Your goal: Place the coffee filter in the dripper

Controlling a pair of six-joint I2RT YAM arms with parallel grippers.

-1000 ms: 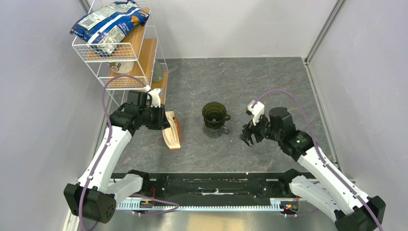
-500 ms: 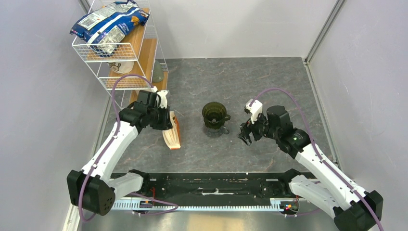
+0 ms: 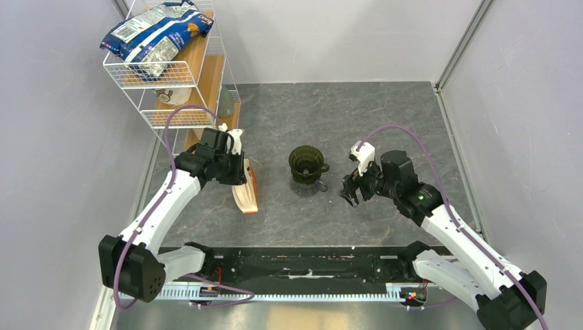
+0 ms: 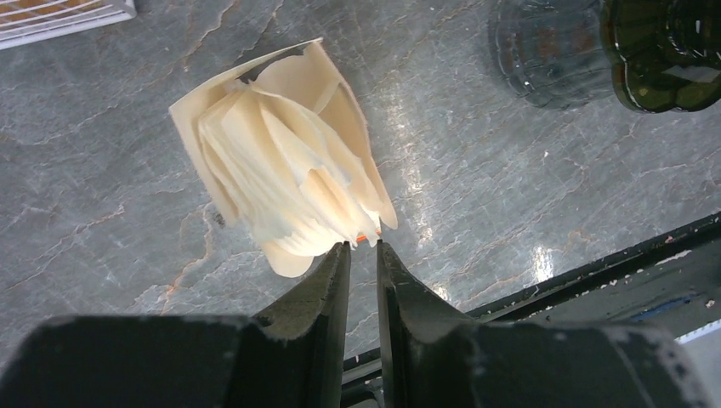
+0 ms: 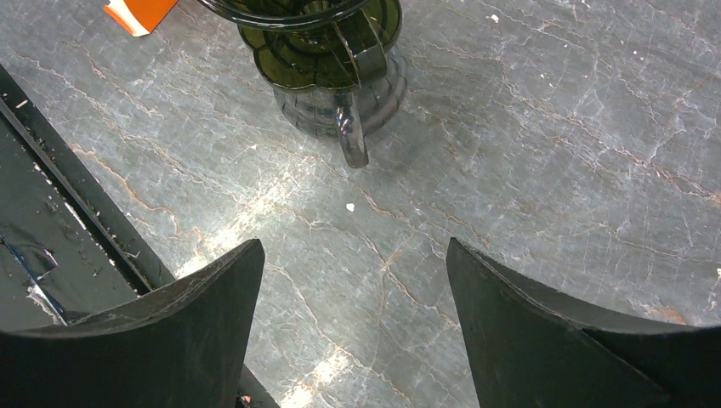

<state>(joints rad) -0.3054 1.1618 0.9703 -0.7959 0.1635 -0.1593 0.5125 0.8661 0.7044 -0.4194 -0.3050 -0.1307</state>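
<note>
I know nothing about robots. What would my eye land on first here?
Probably the dark green dripper, sitting mid-table on a glass cup. Left of it lies a packet of cream paper filters, fanned open, with the left jaws almost shut at its edge; the right jaws stand wide apart. A blue bag tops the wire rack at far left.

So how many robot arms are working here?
2: the left arm reaches to the packet of filters; the right arm aims its open gripper at the dripper.
</note>
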